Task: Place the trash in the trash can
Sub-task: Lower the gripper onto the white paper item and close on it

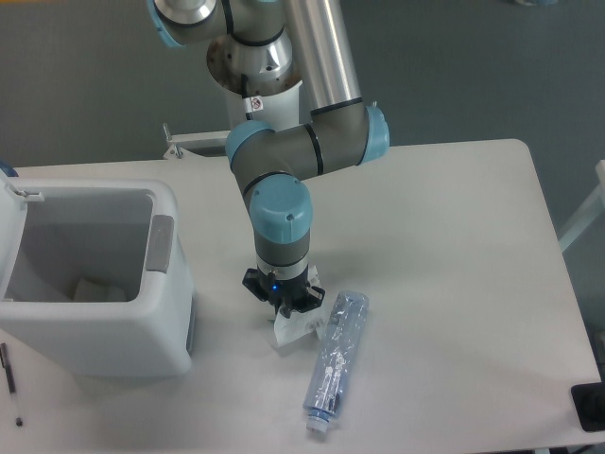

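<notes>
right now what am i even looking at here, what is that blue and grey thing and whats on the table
That is a robot arm, filmed by one fixed camera looking down on a white table. Its gripper is pressed down over a crumpled paper wrapper; whether it has hold of it, I cannot tell. Beside the wrapper lies a crushed plastic bottle with a white cap. At the left stands an open white trash can, where both pieces are meant to go. Something pale already lies inside it.
</notes>
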Robot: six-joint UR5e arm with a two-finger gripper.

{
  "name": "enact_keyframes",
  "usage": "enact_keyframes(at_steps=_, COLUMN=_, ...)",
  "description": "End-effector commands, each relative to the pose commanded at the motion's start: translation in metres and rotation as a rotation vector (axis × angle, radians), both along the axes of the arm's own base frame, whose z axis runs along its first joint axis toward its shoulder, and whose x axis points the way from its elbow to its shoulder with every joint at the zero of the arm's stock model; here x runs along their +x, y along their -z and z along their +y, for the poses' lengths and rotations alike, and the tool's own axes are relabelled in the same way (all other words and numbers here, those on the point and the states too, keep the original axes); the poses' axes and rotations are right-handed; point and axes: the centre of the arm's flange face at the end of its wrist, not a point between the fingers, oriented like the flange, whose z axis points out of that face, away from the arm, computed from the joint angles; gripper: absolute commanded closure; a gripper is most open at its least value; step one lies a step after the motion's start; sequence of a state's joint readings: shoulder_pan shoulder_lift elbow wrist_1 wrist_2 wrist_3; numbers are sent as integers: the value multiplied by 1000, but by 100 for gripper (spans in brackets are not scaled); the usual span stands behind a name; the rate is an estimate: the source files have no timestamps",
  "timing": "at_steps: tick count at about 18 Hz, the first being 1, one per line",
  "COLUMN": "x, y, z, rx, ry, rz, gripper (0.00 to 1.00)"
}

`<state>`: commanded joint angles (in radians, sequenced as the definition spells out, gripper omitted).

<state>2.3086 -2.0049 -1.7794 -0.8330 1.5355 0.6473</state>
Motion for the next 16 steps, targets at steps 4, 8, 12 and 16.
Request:
enact_keyframes(at_steps=4, x=-3, y=-2, z=-1, rx=5, ry=-3, rz=3, gripper=100)
enact_keyframes(at_steps=8, x=-17, y=-10, z=-8, rx=21, ry=-24, rz=10, gripper=100)
enact_keyframes(at_steps=12, x=-33, y=-35, z=-17, rx=116, ry=-57, rz=-30, gripper=100)
enact_keyframes(at_steps=16, x=-39, y=-46, z=-20, rx=187, ry=-68, rz=-75, gripper=100)
